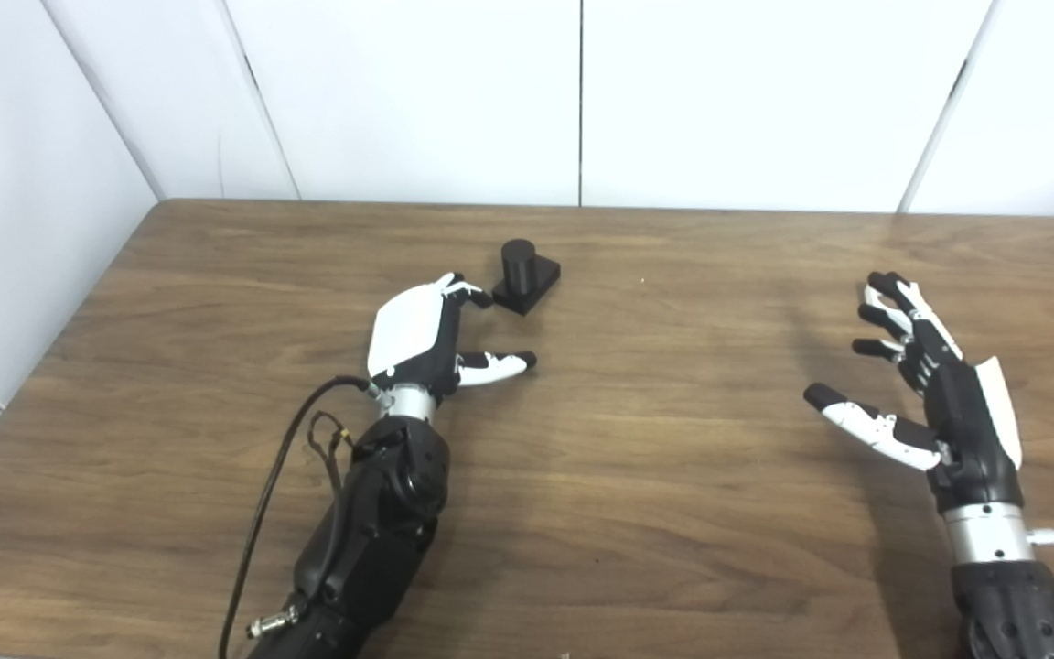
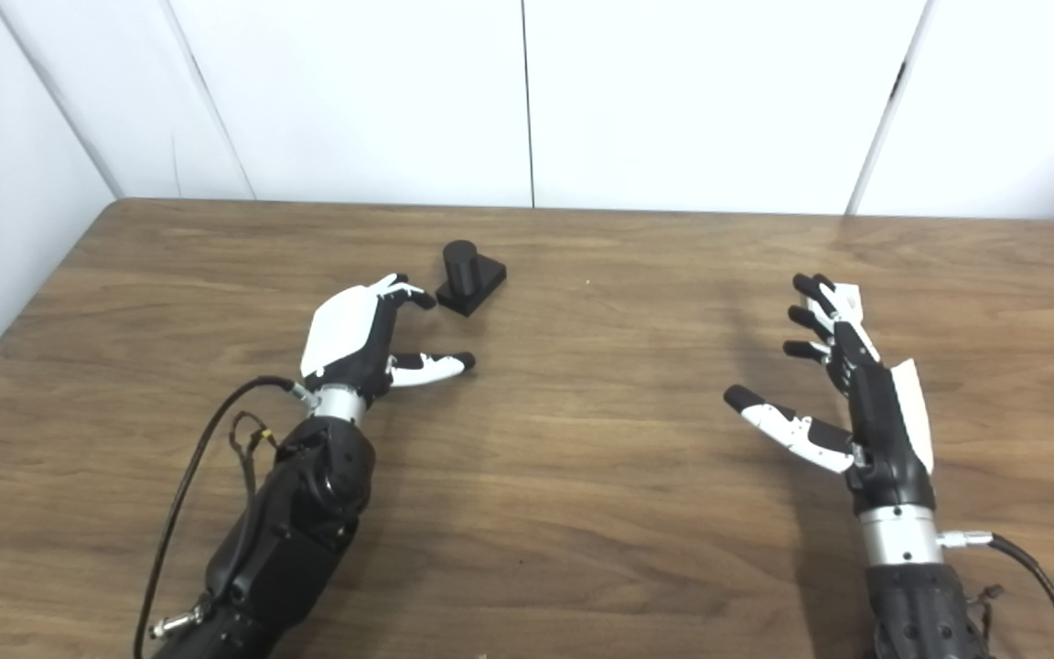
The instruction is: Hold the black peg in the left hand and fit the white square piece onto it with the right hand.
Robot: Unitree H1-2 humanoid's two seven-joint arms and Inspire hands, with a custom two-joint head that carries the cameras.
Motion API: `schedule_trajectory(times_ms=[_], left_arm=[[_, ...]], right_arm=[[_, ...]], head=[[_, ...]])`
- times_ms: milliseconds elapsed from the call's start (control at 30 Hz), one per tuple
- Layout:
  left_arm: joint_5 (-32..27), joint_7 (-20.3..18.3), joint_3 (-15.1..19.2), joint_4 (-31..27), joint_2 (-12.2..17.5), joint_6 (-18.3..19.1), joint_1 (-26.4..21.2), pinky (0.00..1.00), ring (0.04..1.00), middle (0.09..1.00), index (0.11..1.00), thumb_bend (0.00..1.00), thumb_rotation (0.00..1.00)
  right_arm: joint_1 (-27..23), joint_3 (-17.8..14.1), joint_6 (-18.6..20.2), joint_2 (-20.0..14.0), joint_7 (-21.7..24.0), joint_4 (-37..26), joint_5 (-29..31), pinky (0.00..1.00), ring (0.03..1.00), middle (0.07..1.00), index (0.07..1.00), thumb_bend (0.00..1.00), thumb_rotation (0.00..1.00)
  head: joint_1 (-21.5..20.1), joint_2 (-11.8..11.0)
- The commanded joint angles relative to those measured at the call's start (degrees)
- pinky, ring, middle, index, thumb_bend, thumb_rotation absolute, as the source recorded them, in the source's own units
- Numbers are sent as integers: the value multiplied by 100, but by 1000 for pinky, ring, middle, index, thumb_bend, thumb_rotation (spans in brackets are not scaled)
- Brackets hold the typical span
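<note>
Right hand: the right hand point(image 1: 934, 394) is nearest, held edge-up above the wood surface point(image 1: 673, 513), its fingers point(image 1: 888, 316) spread apart and its thumb pointing inward; it holds nothing.
Left hand: the left hand point(image 1: 422, 339) sits a little farther in, palm down, white back plate up, low over the surface. Its fingers point(image 1: 467, 291) curl forward and down with the thumb stretched out to the side, a gap between them, nothing gripped.
Black peg: the black peg point(image 1: 520, 265), a short upright cylinder on a square black base, stands on the surface just beyond the left fingertips, slightly to their thumb side. Whether the fingertips touch the base cannot be told; they are right beside its near corner. It is well apart from the right fingers, far off to their thumb side.
Backdrop: white wall panels point(image 1: 582, 101) rise behind the far edge of the surface.
</note>
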Motion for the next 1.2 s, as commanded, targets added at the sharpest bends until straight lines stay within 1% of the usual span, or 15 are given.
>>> schedule_trajectory(times_ms=[0,100,200,367,500,567,700,767,867,1033,1167], left_arm=[[179,251,30,95,-82,136,-344,823,911,918,716,874,415],[239,416,44,260,-202,241,-429,827,920,932,739,888,419],[390,522,51,379,-301,276,-487,841,939,957,762,889,428],[565,572,74,437,-356,280,-526,845,958,983,804,892,444],[602,587,89,496,-371,276,-567,872,974,1000,846,885,458],[653,563,79,571,-370,279,-614,862,974,1000,856,882,470],[674,602,88,829,-401,279,-742,848,963,993,854,886,477],[669,641,95,981,-416,280,-806,841,958,990,855,888,473],[580,731,103,1236,-433,273,-902,854,955,989,856,886,469],[476,852,54,1672,-418,260,-1056,843,947,988,855,878,468],[334,980,45,2029,-422,226,-1206,850,946,989,851,874,447]], right_arm=[[-205,-5,-219,-16,-3,-109,36,728,857,958,886,623,261],[-200,0,-214,-12,8,-136,54,737,860,962,889,615,237],[-191,-11,-182,-22,2,-178,43,744,863,960,887,613,237],[-184,-31,-94,-16,-7,-214,35,764,874,967,892,613,248],[-211,-23,-171,-20,-10,-152,37,755,870,959,887,617,265],[-220,-13,-198,-27,-18,-133,-1,743,864,958,888,617,270],[-230,-2,-253,-29,-16,-110,-7,735,861,958,891,617,278],[-218,-3,-206,-18,-6,-144,9,741,864,960,891,618,279],[-186,-7,-110,17,-8,-245,25,754,870,961,889,613,253],[-148,-28,-86,17,-15,-288,32,760,873,965,891,612,241],[-130,-46,-103,9,-26,-304,34,755,871,964,889,608,261]], head=[[-5,6],[-22,11],[-7,11],[1,-8],[3,-12],[10,-13],[-25,-12],[-41,-7],[-77,1],[-162,7],[-192,16]])
